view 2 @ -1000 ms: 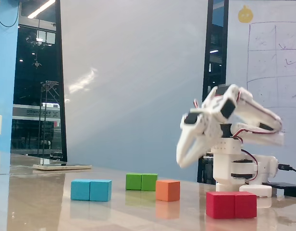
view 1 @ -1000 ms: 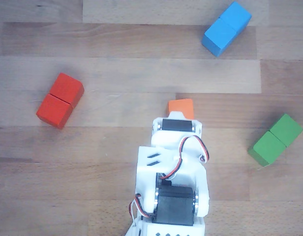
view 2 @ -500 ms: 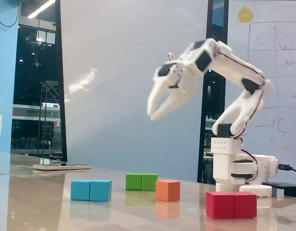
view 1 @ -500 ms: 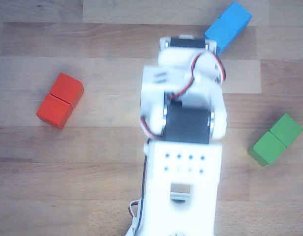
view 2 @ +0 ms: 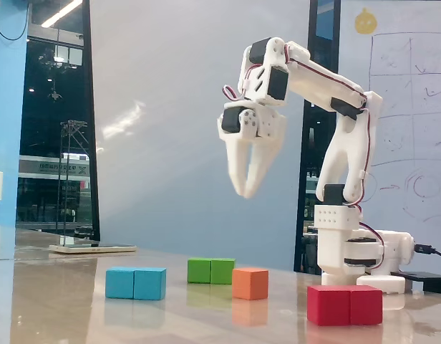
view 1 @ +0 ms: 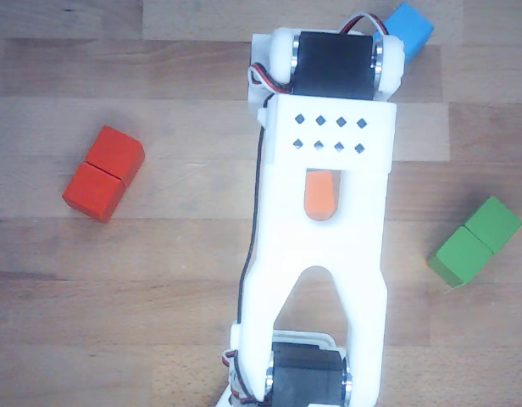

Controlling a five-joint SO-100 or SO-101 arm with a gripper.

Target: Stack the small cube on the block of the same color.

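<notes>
Red double block [view 2: 345, 304] sits nearest on the table [view 2: 77, 315]. Behind it rests the small cube [view 2: 250, 283], orange, untouched, just beside the green block [view 2: 210, 270], the blue block [view 2: 135, 282] off left. High above them hangs the gripper [view 2: 247, 192], pointing down, fingers closed, holding nothing.

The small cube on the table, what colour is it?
Orange; the small cube shows best in the fixed view.
</notes>
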